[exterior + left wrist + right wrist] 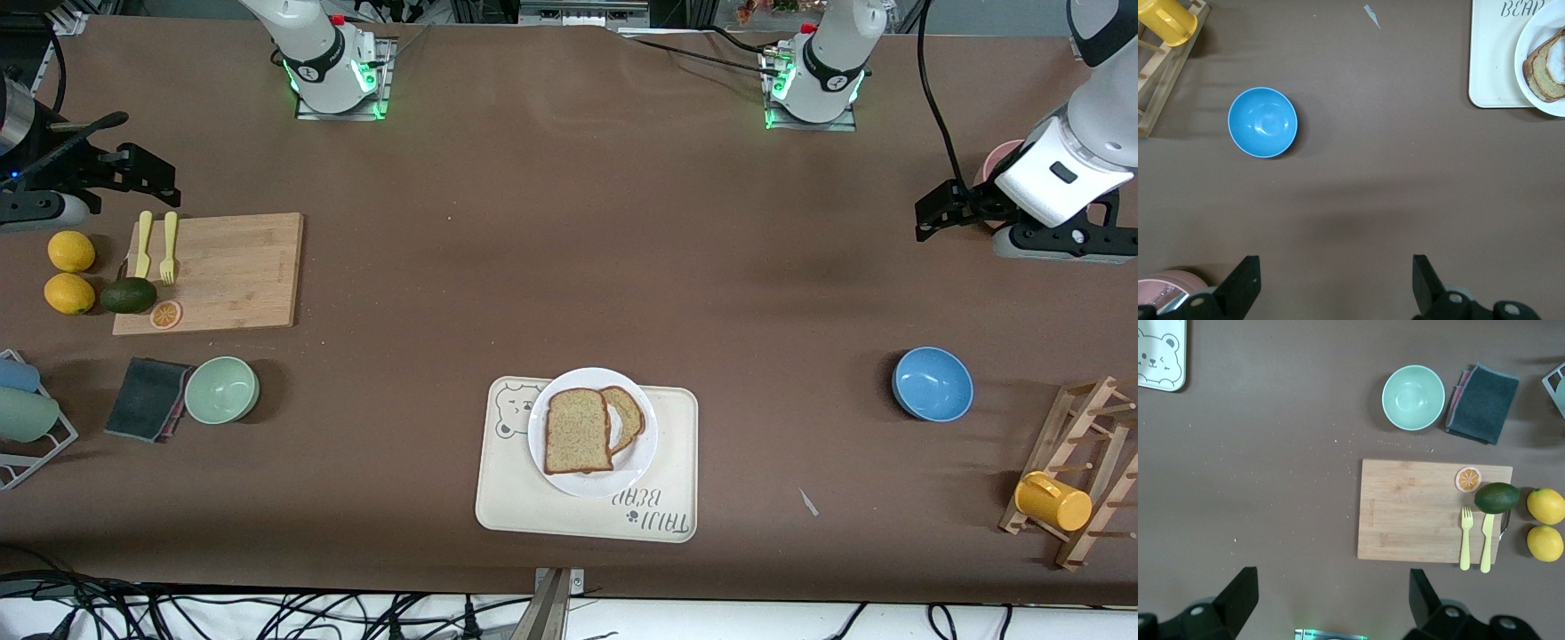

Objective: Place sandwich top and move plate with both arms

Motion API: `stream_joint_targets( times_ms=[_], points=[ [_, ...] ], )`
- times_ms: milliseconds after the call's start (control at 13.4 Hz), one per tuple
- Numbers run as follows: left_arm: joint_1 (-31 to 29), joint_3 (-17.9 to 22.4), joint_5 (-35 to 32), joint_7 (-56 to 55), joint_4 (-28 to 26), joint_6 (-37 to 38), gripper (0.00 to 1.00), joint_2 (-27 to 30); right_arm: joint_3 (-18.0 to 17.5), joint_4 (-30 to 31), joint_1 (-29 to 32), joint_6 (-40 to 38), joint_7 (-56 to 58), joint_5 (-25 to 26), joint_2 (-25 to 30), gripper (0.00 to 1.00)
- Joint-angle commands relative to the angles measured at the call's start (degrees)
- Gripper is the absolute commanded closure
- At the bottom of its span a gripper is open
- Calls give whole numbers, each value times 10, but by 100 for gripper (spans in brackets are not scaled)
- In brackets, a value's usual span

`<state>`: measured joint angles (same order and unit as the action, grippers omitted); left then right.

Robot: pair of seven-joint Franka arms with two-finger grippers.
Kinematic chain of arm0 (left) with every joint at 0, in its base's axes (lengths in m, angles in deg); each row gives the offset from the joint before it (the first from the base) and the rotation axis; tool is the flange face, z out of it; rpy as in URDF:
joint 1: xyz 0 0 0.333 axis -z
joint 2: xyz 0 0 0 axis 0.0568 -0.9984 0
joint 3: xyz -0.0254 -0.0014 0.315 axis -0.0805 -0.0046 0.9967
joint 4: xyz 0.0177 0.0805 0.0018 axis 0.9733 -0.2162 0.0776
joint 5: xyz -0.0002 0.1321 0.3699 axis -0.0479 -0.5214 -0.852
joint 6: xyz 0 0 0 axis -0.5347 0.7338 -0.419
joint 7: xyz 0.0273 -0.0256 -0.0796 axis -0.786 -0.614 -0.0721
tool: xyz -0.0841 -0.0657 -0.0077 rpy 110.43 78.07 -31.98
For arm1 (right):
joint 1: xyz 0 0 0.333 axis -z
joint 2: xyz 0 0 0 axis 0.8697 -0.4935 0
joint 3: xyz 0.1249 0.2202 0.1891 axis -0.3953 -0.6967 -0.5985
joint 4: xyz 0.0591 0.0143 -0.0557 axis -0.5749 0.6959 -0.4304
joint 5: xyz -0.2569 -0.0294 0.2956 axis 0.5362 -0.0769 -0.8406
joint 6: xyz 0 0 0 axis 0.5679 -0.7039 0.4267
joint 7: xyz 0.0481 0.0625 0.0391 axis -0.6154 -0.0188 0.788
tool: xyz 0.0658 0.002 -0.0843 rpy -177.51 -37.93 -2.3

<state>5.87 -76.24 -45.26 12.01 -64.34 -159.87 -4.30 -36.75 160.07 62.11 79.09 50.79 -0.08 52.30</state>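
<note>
The sandwich top (578, 430), a speckled tan slice with brown crust, lies flat on the white plate (622, 473). It partly covers a second bread slice (629, 414) that sticks out toward the left arm's end. The plate sits on a cream bear tray (533, 507). My left gripper (932, 216) is open and empty, up over bare table near a pink dish; its view (1335, 283) shows the plate's rim (1528, 33) and the lower slice (1541, 70). My right gripper (164, 182) is open and empty, up over the table beside the cutting board (231, 271); it also shows in the right wrist view (1331, 597).
A blue bowl (932, 383) and a wooden rack with a yellow mug (1053, 500) stand at the left arm's end. A green bowl (221, 389), dark cloth (147, 398), lemons (70, 271), avocado (129, 295), and fork and knife (156, 246) are at the right arm's end.
</note>
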Motion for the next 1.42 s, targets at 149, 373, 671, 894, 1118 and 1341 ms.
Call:
stream_joint_targets(
  times_ms=[149,373,671,894,1118,1341],
  points=[
    [4,-1,-11,-5,-11,-4,0,13,-5,7,2,19,8,1,0,0],
    [3,-1,-10,-5,-11,-4,0,13,-5,7,2,17,8,2,-6,0],
    [3,-1,-11,-5,-12,-4,0,13,-6,5,2,12,8,5,-5,0],
    [3,-1,-10,-5,-12,-4,0,13,-6,3,1,11,8,6,-5,0],
    [2,-1,-11,-4,-12,-4,0,13,-6,3,2,11,8,7,-5,0],
    [2,-1,-11,-5,-12,-4,0,13,-6,3,2,11,8,7,-5,0]
  ],
)
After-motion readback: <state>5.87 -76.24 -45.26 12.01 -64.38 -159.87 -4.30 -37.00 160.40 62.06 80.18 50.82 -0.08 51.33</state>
